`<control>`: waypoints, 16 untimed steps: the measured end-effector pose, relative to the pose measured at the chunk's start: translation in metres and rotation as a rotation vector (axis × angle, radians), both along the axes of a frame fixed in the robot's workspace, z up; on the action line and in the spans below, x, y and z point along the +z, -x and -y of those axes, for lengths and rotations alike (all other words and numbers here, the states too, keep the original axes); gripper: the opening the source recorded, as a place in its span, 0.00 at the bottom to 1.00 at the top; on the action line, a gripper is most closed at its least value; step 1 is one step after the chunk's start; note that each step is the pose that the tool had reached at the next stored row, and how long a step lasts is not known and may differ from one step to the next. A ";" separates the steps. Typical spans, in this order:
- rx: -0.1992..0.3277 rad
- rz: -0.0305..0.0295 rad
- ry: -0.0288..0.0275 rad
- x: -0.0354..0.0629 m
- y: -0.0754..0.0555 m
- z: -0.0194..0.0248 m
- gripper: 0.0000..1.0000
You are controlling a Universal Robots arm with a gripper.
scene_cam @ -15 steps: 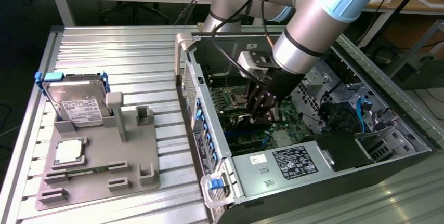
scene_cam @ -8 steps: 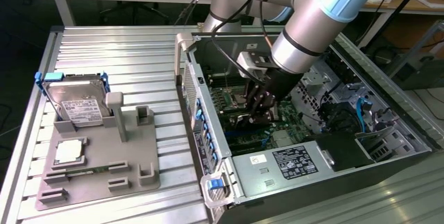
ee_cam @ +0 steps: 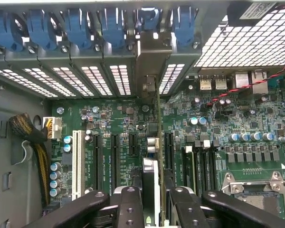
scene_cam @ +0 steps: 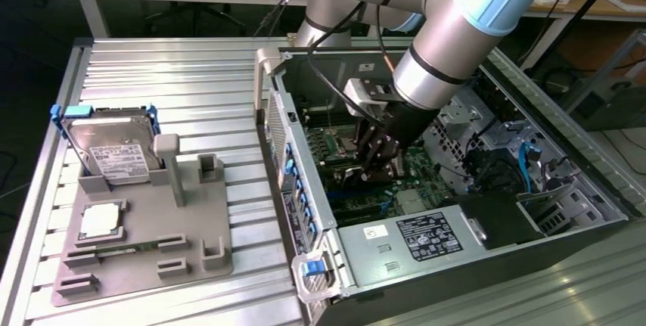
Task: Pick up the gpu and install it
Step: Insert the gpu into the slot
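My gripper reaches down inside the open computer case, over the motherboard. In the wrist view the gripper is shut on the gpu, which I see edge-on as a thin upright card between the two black fingers. The card runs over the motherboard's expansion slots toward the rear wall. Its silver bracket stands in the row of slot openings, beside the perforated covers. I cannot tell whether the card's lower edge sits in a slot.
A grey fixture at the exterior view's left holds a silver hard drive, a processor chip and a memory stick. Inside the case are blue slot clips, a white slot, a cable bundle and the processor socket.
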State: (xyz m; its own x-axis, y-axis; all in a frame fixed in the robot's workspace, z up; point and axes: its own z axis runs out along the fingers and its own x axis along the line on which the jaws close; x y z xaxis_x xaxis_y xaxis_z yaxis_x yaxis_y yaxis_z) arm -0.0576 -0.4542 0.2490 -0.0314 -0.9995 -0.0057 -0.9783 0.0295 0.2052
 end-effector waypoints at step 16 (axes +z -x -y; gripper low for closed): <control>0.000 0.0002 -0.0003 0.0029 0.000 0.0012 0.27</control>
